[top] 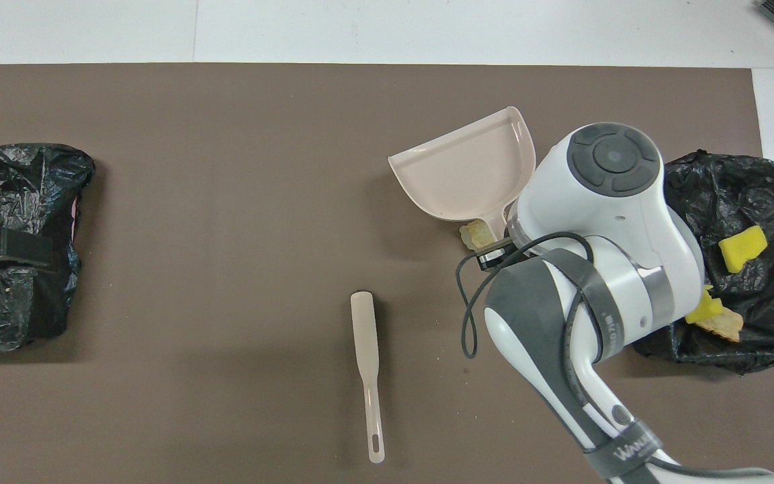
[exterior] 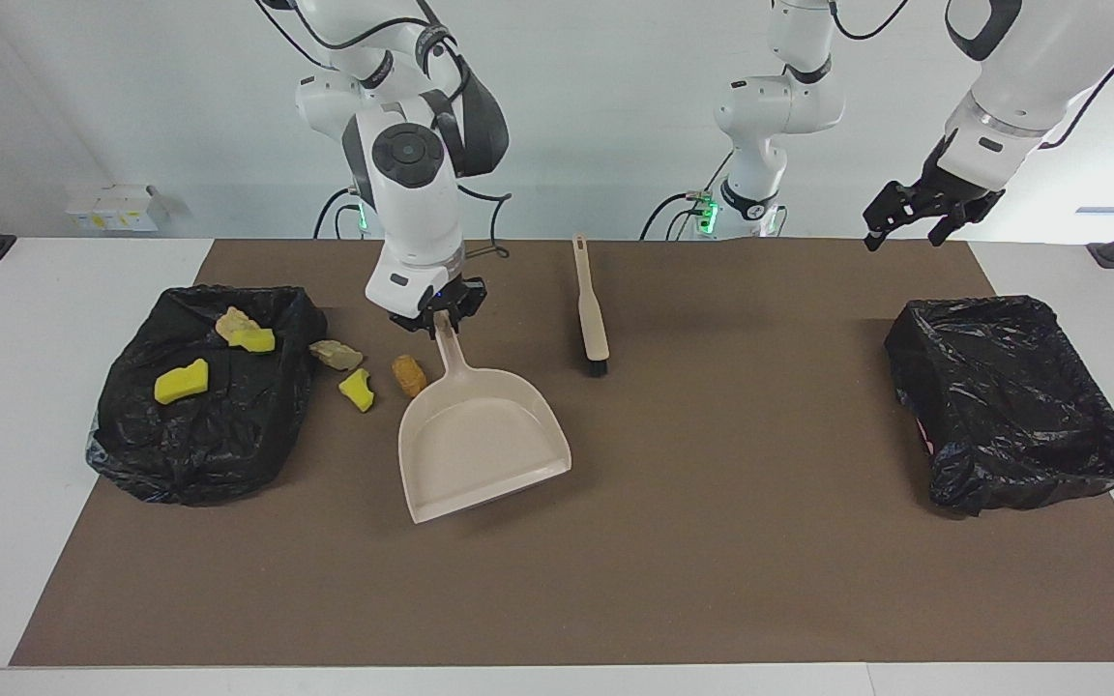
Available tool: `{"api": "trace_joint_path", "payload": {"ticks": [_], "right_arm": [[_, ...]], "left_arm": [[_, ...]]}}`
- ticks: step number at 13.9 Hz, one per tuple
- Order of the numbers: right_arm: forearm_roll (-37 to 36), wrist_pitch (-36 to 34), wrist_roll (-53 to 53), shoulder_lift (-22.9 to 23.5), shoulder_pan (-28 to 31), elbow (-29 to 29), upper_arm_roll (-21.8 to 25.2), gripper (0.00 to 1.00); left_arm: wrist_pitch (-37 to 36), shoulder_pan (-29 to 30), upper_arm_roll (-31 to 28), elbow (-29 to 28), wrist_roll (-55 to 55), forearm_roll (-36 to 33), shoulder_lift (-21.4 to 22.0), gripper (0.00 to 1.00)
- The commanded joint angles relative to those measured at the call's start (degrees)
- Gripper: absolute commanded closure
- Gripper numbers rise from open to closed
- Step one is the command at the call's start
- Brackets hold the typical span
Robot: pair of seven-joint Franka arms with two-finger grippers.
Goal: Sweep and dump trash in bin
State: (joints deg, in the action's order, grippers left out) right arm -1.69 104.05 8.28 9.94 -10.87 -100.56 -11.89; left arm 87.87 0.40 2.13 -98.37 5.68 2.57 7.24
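Observation:
My right gripper (exterior: pixel 438 317) is shut on the handle of the beige dustpan (exterior: pixel 480 440), holding it over the mat with the open mouth pointing away from the robots. Trash lies on the mat between the pan and the black-bagged bin (exterior: pixel 194 435): a tan chunk (exterior: pixel 335 355), a yellow bit (exterior: pixel 357 389) and an orange-brown lump (exterior: pixel 409 375). Another tan chunk (top: pixel 478 234) peeks out by the pan's handle. A yellow sponge (exterior: pixel 182 381) and a tan-and-yellow scrap (exterior: pixel 246 333) lie in the bin. My left gripper (exterior: pixel 924 208) waits open, raised at the left arm's end.
The beige brush (exterior: pixel 591 309) lies on the mat's middle, bristles pointing away from the robots. A second black-bagged bin (exterior: pixel 1011 401) stands at the left arm's end. In the overhead view my right arm (top: pixel 595 222) covers the scraps beside the first bin.

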Motion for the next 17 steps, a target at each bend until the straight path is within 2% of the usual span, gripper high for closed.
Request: {"api": "trace_joint_path", "payload": {"ticks": [1, 4, 7, 8, 11, 12, 13, 15, 17], "right_arm": [[3.17, 3.25, 9.78, 6.12, -3.45, 5.44, 0.29, 1.00], [3.71, 6.68, 17.63, 12.80, -7.32, 11.50, 0.29, 1.00], [3.62, 8.18, 23.78, 22.11, -11.18, 20.72, 0.29, 1.00], [3.62, 8.88, 24.49, 23.70, -11.54, 21.71, 0.29, 1.00], [4.06, 10.56, 24.50, 24.07, -11.46, 20.93, 0.29, 1.00], [4.23, 10.73, 24.59, 24.07, -11.20, 20.93, 0.29, 0.62], [3.63, 11.08, 24.50, 23.81, -11.46, 20.84, 0.29, 0.01], [4.06, 11.18, 23.63, 23.02, -11.20, 20.84, 0.20, 0.00], [4.50, 9.25, 23.45, 19.61, -11.02, 19.10, 0.29, 0.00]], "left_arm": [[0.20, 0.57, 0.42, 0.37, -0.06, -1.08, 0.23, 0.00], [0.20, 0.57, 0.42, 0.37, 0.03, -1.08, 0.32, 0.00], [0.11, 0.57, 0.42, 0.37, 0.03, -1.08, 0.32, 0.00], [0.11, 0.57, 0.42, 0.37, -0.06, -1.08, 0.32, 0.00], [0.20, 0.57, 0.42, 0.28, -0.24, -1.08, 0.32, 0.00], [0.20, 0.57, 0.42, 0.28, -0.32, -1.08, 0.32, 0.00], [0.20, 0.57, 0.42, 0.28, -0.32, -1.08, 0.32, 0.00], [0.11, 0.57, 0.42, 0.28, -0.24, -1.08, 0.32, 0.00], [0.11, 0.57, 0.42, 0.28, -0.24, -1.08, 0.32, 0.00]]}}
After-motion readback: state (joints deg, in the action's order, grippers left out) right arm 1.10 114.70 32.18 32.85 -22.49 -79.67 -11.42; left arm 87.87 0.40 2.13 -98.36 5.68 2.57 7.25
